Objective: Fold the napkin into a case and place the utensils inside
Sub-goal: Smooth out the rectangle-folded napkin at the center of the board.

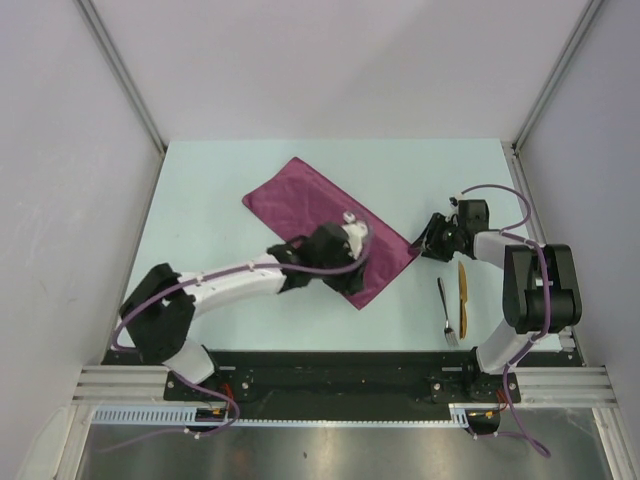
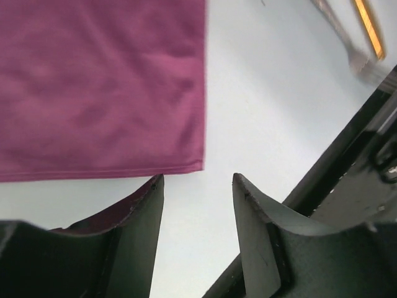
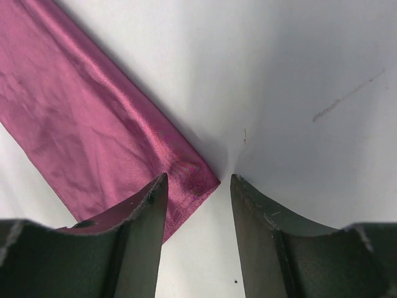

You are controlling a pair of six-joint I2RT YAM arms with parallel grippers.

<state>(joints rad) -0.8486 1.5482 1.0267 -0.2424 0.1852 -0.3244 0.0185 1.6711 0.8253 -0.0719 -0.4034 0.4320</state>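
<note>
The plum-magenta napkin (image 1: pixel 300 195) lies flat on the table, folded into a long oblong that runs diagonally; no case shows. My left gripper (image 1: pixel 345 272) hovers over its near right end, open and empty, the cloth's corner (image 2: pixel 186 155) just beyond the fingertips (image 2: pixel 197 177). My right gripper (image 1: pixel 428 240) is open at the napkin's right corner (image 3: pixel 198 180), which pokes between the jaws beside the right finger, not pinched. The utensils lie side by side near the right arm: a silver piece (image 1: pixel 446 315) and a golden-yellow one (image 1: pixel 462 295), also seen blurred as silver (image 2: pixel 347 43) and gold (image 2: pixel 370 28).
The black base rail (image 1: pixel 330 365) runs along the table's near edge. Grey walls with metal posts (image 1: pixel 125 75) close in the left, back and right sides. The right arm's base (image 1: pixel 445 387) stands just right of the utensils.
</note>
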